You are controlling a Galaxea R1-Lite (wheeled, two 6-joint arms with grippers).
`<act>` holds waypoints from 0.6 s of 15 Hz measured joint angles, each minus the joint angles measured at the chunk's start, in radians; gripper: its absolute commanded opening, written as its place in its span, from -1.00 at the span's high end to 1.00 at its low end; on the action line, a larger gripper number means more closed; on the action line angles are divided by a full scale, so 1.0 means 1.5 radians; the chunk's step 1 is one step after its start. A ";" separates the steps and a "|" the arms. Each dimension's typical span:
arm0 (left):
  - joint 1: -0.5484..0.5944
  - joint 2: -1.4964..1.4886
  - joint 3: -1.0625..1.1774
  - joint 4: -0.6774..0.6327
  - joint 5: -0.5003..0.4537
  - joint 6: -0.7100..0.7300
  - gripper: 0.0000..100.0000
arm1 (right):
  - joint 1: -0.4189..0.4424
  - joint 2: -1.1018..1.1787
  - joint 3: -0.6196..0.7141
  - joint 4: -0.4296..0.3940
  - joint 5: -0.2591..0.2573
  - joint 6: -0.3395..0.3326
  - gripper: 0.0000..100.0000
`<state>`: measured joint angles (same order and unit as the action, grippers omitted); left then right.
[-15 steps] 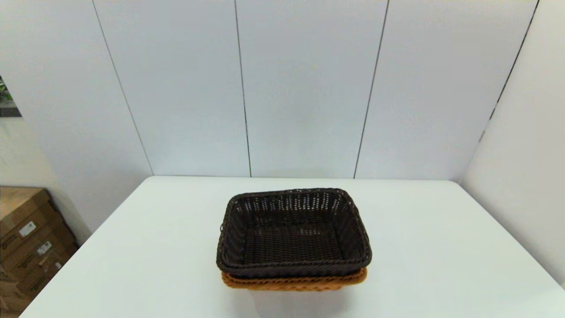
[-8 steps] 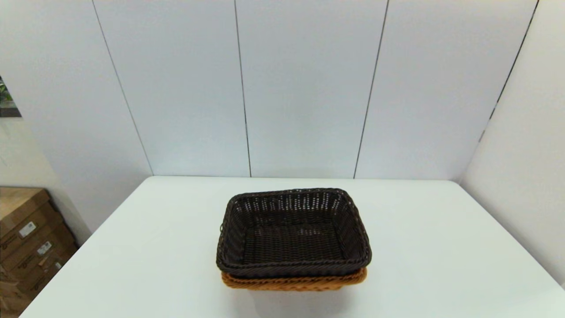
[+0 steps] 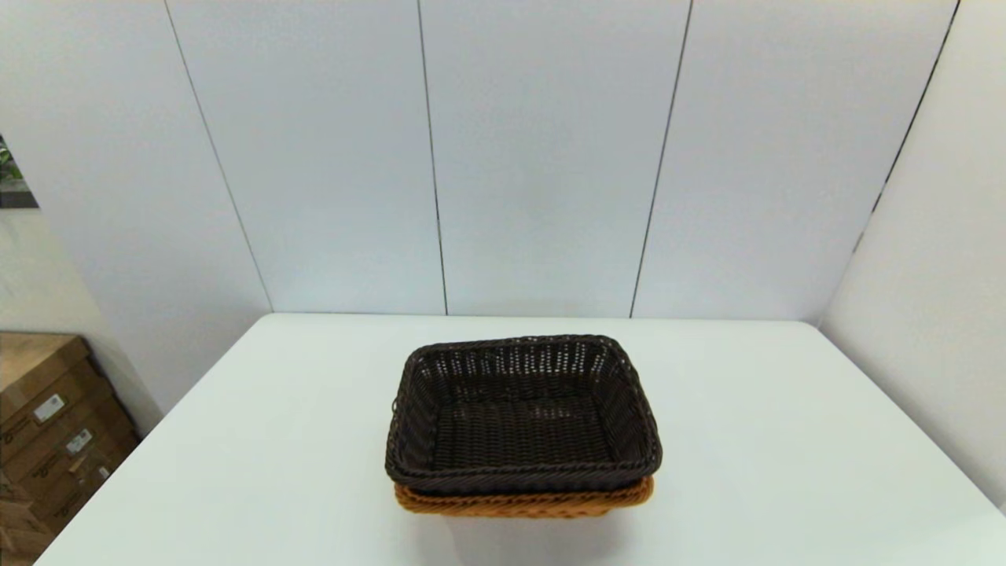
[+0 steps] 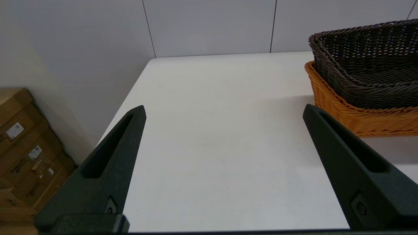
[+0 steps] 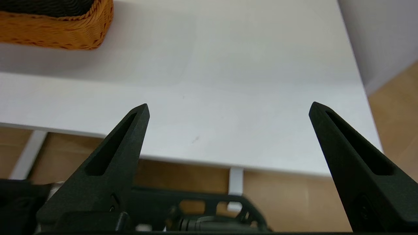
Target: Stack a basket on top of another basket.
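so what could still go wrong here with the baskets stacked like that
1. The dark brown basket sits nested in the orange-tan basket fairly squarely, but a bump might still shift it.
2. The left end effector is open beside the stack; a sideways swing could clip the orange-tan basket's wall.
3. The right end effector, also open, is held higher than the table's near edge and could catch that edge if lowered carelessly.
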<state>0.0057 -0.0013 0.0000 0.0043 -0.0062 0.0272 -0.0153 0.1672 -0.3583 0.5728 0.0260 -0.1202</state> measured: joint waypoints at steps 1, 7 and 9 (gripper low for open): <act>0.000 0.000 0.000 0.000 0.000 0.000 -1.00 | 0.002 -0.019 0.021 -0.025 0.000 -0.011 -1.00; 0.000 0.000 0.000 0.000 0.000 -0.001 -1.00 | 0.007 -0.103 0.121 -0.130 -0.006 -0.025 -1.00; 0.000 0.000 0.000 0.000 0.000 0.000 -1.00 | 0.007 -0.110 0.143 -0.173 -0.004 -0.022 -1.00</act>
<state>0.0057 -0.0013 0.0000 0.0047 -0.0062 0.0268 -0.0047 0.0028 -0.1438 0.3126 0.0206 -0.1528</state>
